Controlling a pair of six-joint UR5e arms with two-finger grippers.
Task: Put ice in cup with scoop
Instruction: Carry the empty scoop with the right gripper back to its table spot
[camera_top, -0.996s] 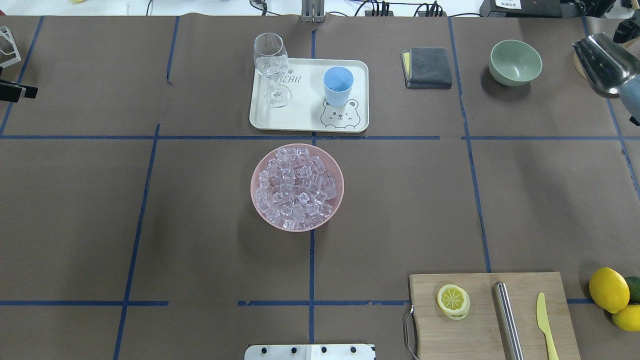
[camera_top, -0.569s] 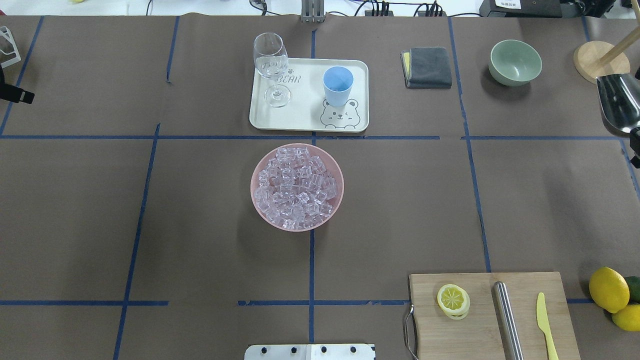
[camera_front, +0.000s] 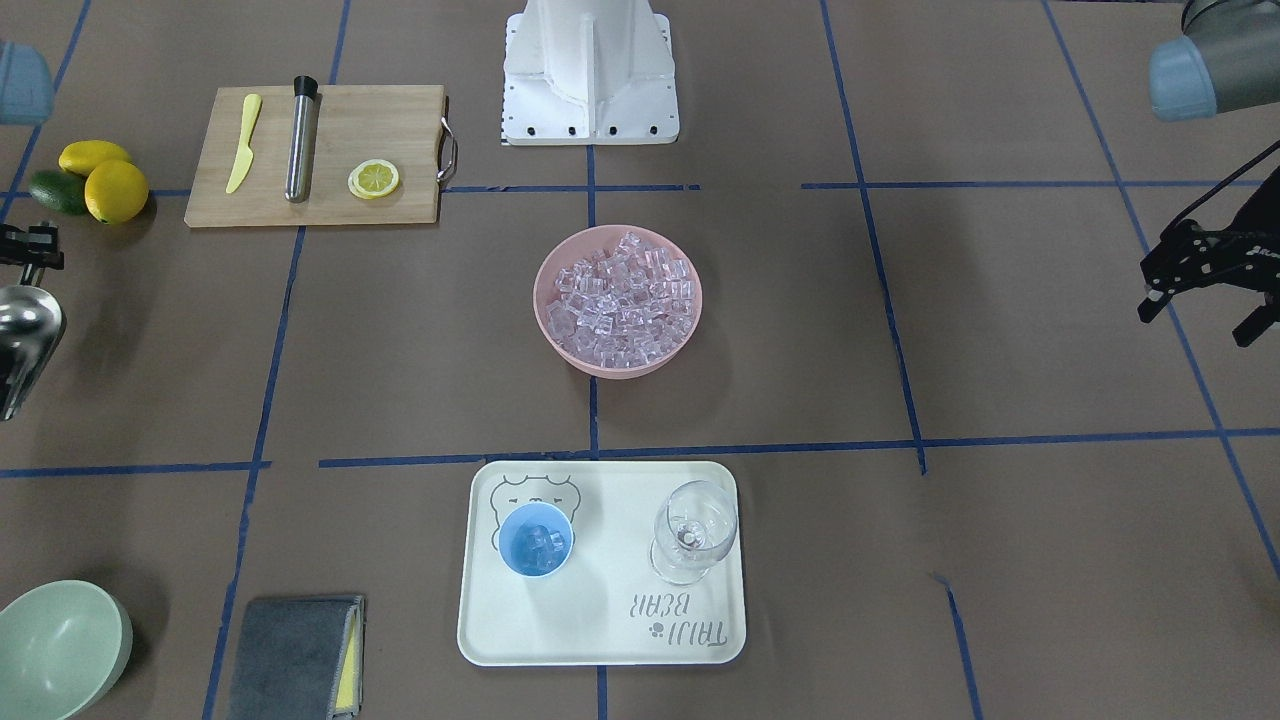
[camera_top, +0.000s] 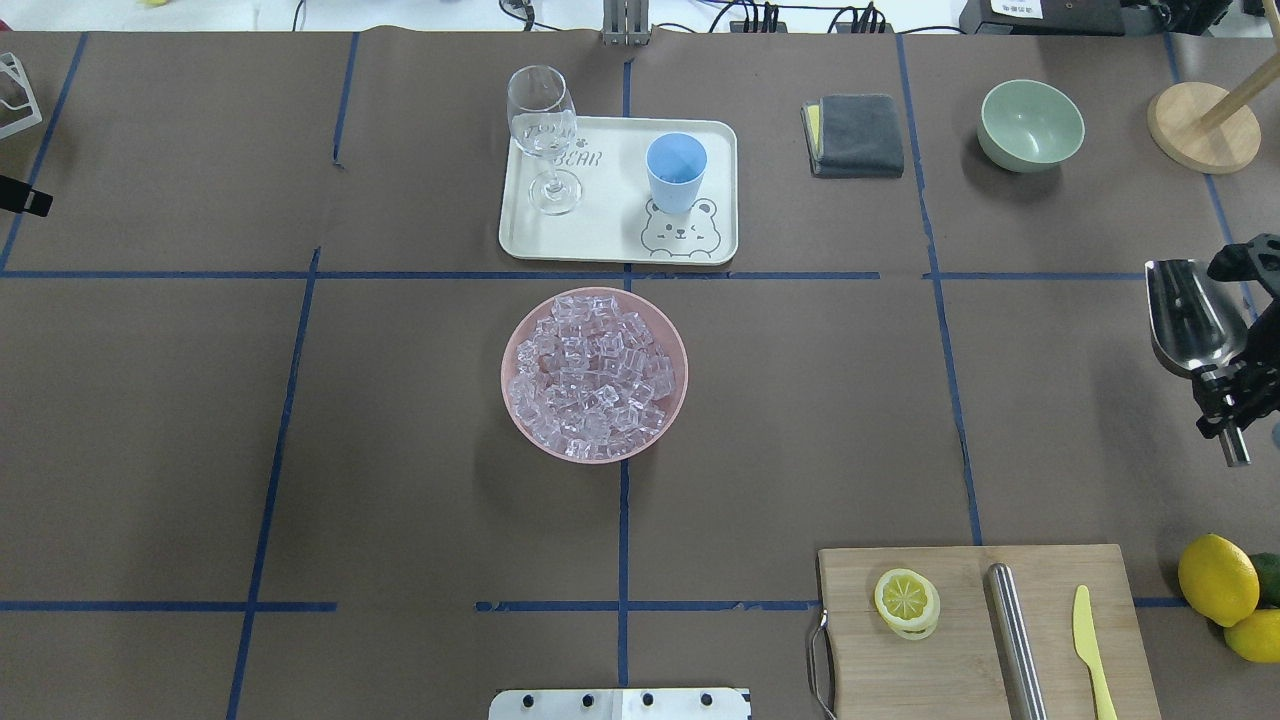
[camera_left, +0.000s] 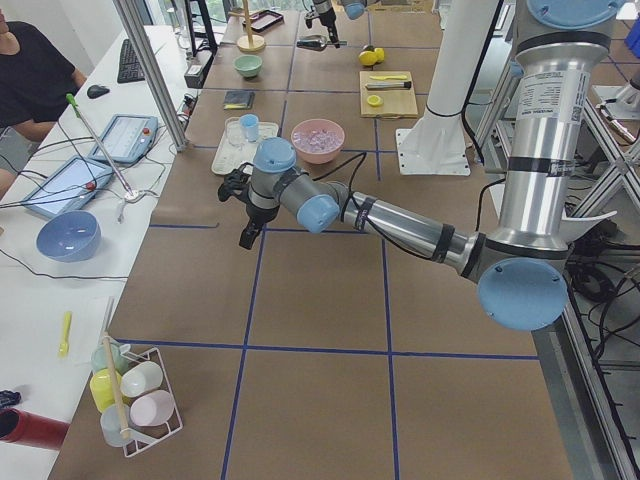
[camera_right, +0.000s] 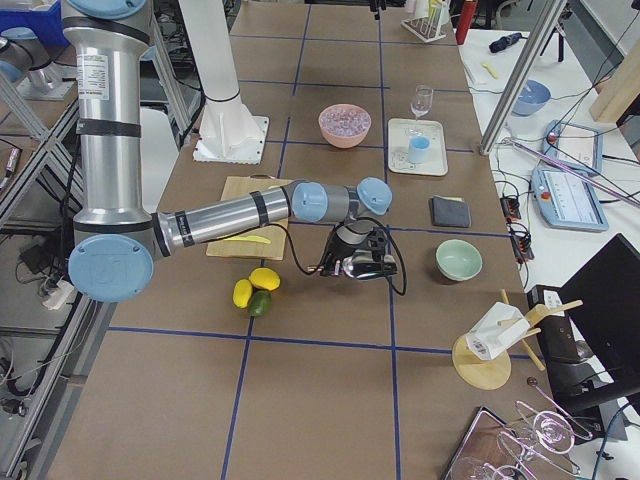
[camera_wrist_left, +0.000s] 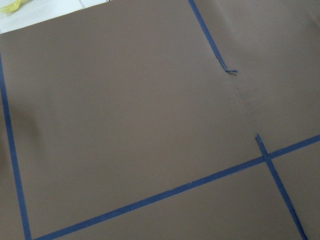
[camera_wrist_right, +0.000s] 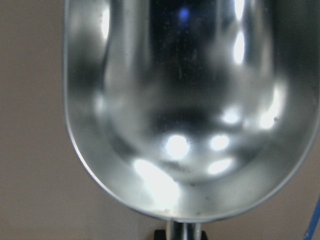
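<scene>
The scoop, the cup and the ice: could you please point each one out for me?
scoop (camera_top: 1185, 318), overhead exterior view, inside its shiny trough.
cup (camera_top: 676, 198), overhead exterior view, on its outer wall.
ice (camera_top: 595, 375), overhead exterior view, middle of the heap.
</scene>
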